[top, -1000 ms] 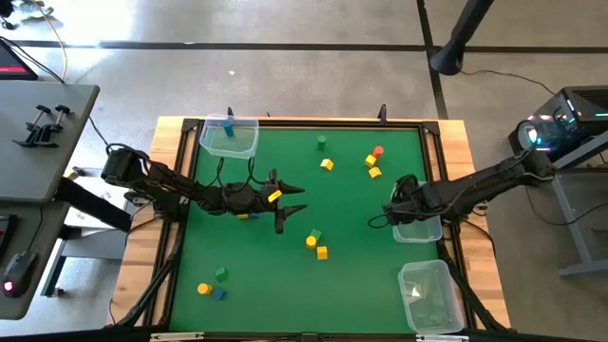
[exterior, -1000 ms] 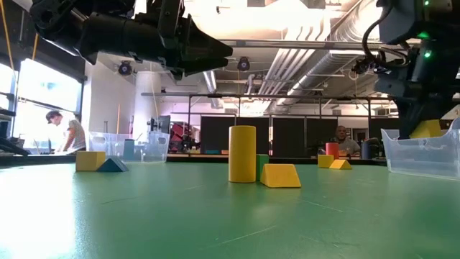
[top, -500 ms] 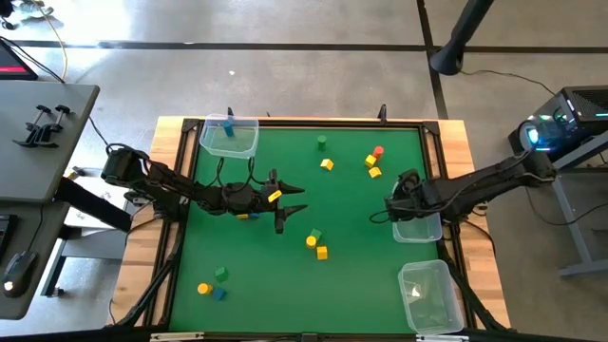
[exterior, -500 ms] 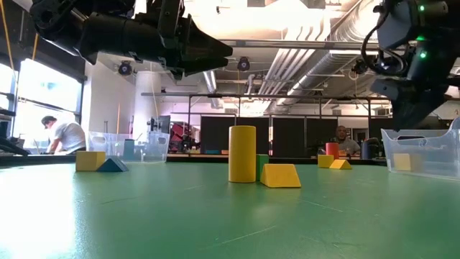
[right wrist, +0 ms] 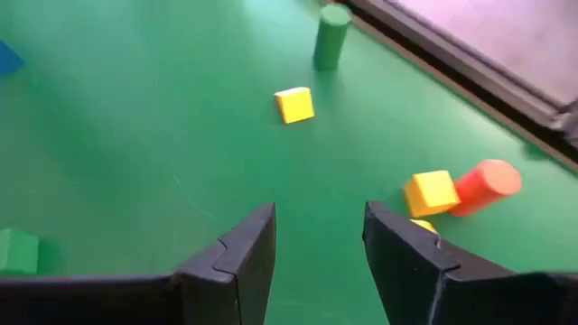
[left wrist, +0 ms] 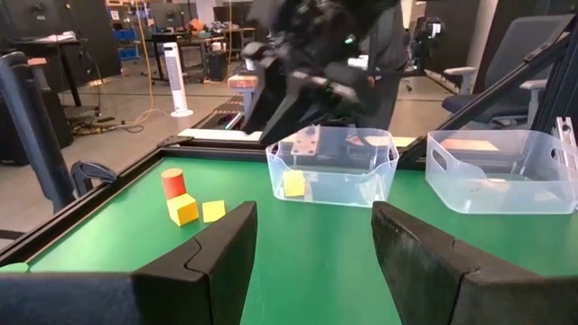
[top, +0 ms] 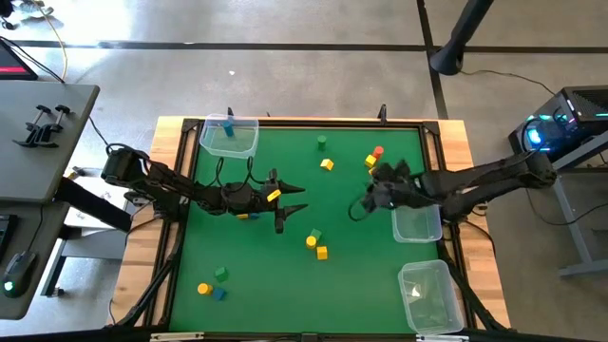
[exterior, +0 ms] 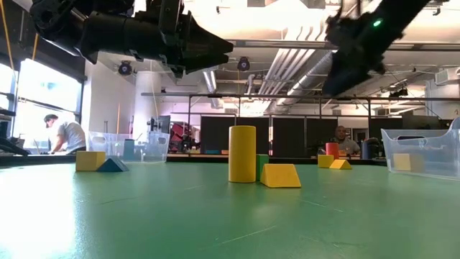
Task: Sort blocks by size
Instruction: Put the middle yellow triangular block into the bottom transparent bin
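Small blocks lie scattered on the green table (top: 351, 275). A red cylinder (right wrist: 486, 183) and yellow blocks (right wrist: 431, 192) lie at the far right. A yellow block (right wrist: 294, 104) and a green cylinder (right wrist: 331, 36) lie farther off. A yellow cylinder (exterior: 242, 153) stands mid-table beside a yellow wedge (exterior: 280, 175). My right gripper (right wrist: 319, 235) hovers open, tilted down, just short of the red and yellow blocks (top: 372, 163), with nothing between its fingers. My left gripper (left wrist: 316, 244) hangs level and open above the table's left half (top: 294, 199).
A clear tub (top: 416, 226) at the right edge holds a yellow block (left wrist: 293, 183). A second tub (top: 427, 296) stands at the near right. A third (top: 229, 136), at the far left corner, holds a blue block. More blocks (top: 211, 285) lie near left. People show in the room behind.
My right gripper has left the middle right tub. It has risen and swung toward the table's far left, over the green, turning as it went. The yellow block that showed high in that tub a second ago now lies on the tub's floor.
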Controlling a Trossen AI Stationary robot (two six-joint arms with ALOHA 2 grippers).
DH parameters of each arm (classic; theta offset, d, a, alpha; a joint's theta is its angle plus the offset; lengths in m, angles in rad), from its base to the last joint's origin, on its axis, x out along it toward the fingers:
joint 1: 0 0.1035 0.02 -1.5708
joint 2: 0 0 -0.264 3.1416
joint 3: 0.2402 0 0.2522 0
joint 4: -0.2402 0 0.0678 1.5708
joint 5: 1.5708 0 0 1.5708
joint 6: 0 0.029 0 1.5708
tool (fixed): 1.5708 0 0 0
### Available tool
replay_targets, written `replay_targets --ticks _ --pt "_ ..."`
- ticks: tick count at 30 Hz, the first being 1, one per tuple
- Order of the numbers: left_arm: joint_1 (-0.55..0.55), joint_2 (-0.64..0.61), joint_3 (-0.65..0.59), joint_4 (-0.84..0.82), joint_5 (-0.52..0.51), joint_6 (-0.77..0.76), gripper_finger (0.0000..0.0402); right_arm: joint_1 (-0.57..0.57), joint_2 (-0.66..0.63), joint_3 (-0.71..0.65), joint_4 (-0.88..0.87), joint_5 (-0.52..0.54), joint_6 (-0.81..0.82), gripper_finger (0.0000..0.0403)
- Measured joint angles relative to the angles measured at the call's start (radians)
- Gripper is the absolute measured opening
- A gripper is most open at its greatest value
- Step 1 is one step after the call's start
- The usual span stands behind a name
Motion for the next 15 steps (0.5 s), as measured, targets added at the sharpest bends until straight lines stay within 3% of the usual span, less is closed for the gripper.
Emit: replay_targets --ticks 9,15 --pt "0.000 0.000 0.000 -0.001 0.000 0.008 0.0207 -0.328 0.120 -0.002 -0.009 -0.245 -0.119 0.0161" --pt "0.000 0.000 0.000 -0.002 0.000 0.008 0.0207 -0.485 0.232 0.000 -0.011 -0.346 -0.158 0.0161"
